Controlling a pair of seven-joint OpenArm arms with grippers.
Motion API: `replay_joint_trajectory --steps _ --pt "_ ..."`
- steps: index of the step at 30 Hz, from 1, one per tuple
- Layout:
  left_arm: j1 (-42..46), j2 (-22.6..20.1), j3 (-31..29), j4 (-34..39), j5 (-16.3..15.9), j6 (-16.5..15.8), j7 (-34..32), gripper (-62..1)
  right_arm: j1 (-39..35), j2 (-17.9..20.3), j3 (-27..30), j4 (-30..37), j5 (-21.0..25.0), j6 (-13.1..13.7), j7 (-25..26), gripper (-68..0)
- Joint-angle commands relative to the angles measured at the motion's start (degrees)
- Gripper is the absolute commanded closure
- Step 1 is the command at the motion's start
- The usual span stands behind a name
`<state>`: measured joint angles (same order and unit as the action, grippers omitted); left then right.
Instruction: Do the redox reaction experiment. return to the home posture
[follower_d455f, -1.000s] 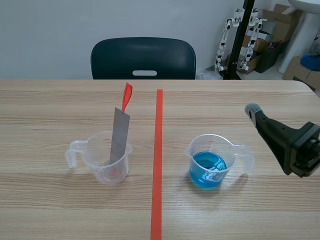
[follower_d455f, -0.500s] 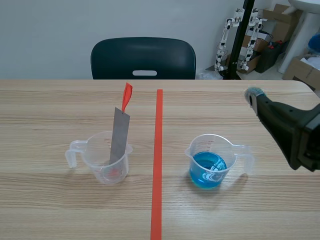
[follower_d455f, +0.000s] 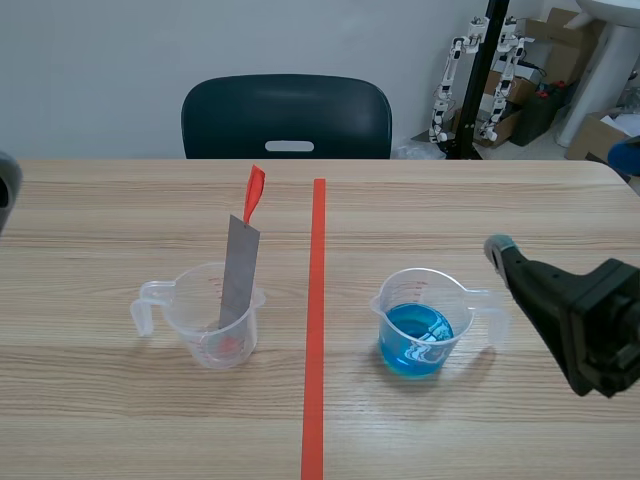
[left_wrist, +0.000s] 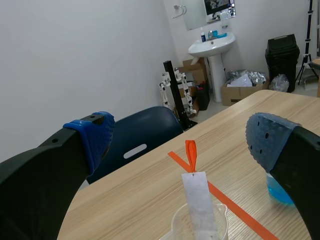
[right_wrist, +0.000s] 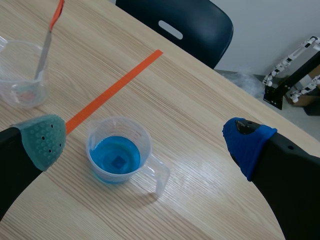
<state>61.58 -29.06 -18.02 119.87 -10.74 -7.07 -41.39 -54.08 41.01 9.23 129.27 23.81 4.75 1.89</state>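
Standing on the table (follower_d455f: 100, 400) right of the tape line (follower_d455f: 316, 300), about midway between the near and far edges, is a clear cup of blue liquid (follower_d455f: 418, 325). Its handle points toward the right edge. Left of the line, level with it, a second clear cup (follower_d455f: 210, 315) has its handle toward the left edge. A grey strip (follower_d455f: 238, 272) leans in it, its foot at the cup's bottom and its top well above the rim, tipped with an orange-red tag (follower_d455f: 254, 192). A faint pink trace shows at this cup's bottom.

The right gripper (right_wrist: 142, 137) has its fingers spread wide and holds nothing. In its wrist view the blue cup lies on the table below, between the two pads. From the scene view the arm comes in over the right edge, and its grey-green pad (follower_d455f: 497, 247) is near the cup's handle but apart from it.

The left gripper (left_wrist: 181, 136) is likewise released, its fingers far apart with nothing between them. The strip and its cup are ahead of it and lower down. A dark chair (follower_d455f: 286, 115) stands behind the far edge.
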Motion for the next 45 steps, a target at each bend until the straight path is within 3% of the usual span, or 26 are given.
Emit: replay_joint_trajectory --steps 1,11,15,18,26,31,36,45 --pt "0.1 -0.2 0.3 0.5 -0.5 0.1 -1.0 -55.0 -0.6 -0.1 0.0 0.5 0.2 -0.5 2.4 -67.9" --pt "0.1 -0.7 0.3 0.5 0.4 0.1 -1.0 -55.0 -1.5 0.6 -0.3 0.4 -1.5 -0.2 6.3 -67.9" --pt "0.1 -0.7 0.3 0.5 4.8 0.1 -0.7 -55.0 -2.7 0.6 -0.3 0.4 -1.5 -0.2 7.9 -67.9" --pt "0.1 -0.7 0.3 0.5 5.2 0.1 1.0 -55.0 -4.9 0.6 -0.3 0.4 -1.6 -0.2 9.7 -67.9" --pt "0.1 -0.7 0.3 0.5 10.2 0.1 3.6 -55.0 -4.8 0.5 -0.3 0.4 -2.6 -0.5 7.6 -67.9" --pt "0.2 -0.7 0.3 0.5 10.6 0.1 4.0 -55.0 -4.8 0.5 -0.3 0.4 -2.6 -0.5 5.4 -67.9" --pt "0.2 -0.7 0.3 0.5 16.2 0.1 4.0 -55.0 -4.8 0.5 -0.3 0.4 -2.6 -0.5 4.7 -67.9" --pt "0.2 -0.7 0.3 0.5 16.6 0.1 5.3 -55.0 -4.8 0.5 -0.3 0.4 -2.6 -0.5 3.4 -67.9"
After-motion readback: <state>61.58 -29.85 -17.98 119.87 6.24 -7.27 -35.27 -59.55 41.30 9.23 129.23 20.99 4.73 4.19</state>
